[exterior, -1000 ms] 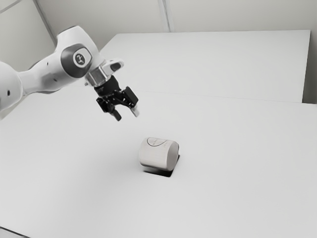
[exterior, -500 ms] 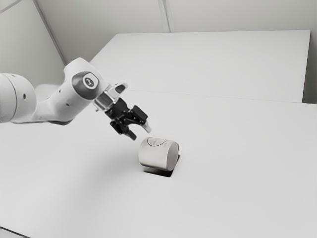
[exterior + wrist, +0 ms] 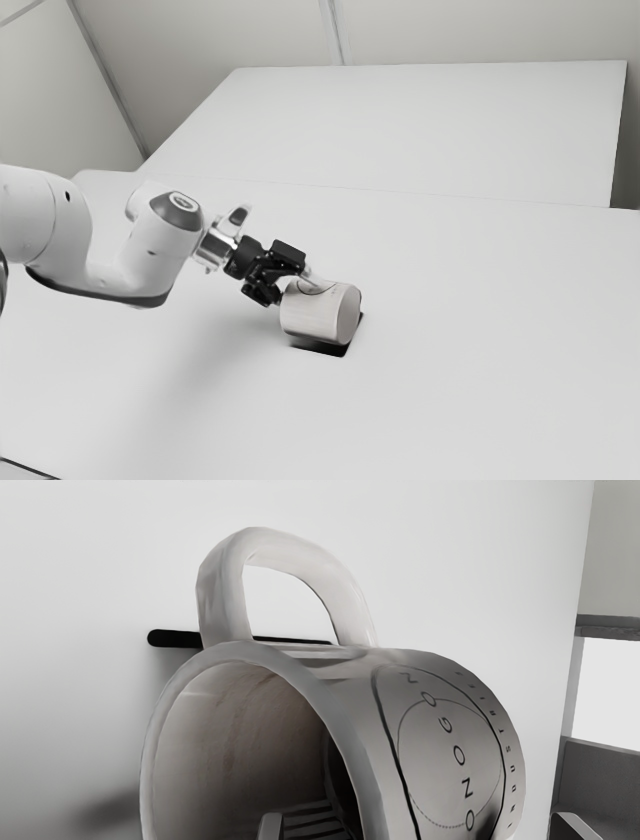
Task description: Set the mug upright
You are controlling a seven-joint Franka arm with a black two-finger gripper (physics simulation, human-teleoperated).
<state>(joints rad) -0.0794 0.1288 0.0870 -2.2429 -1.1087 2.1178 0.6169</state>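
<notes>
A smooth white surface (image 3: 480, 350) spreads across my exterior view. My white, rounded arm (image 3: 60, 240) enters at its left. The off-white cylindrical mug (image 3: 318, 315) lies sideways, just below the frame's centre; my fingers (image 3: 312, 277) stand wide at its mouth.

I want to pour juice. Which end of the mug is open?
The mug's open end, by the tool, shows its hollow inside; the far end is flat and closed.

Wht tbl (image 3: 480, 350); lt-gry wall (image 3: 470, 30) behind w/ strip (image 3: 334, 32).
</notes>
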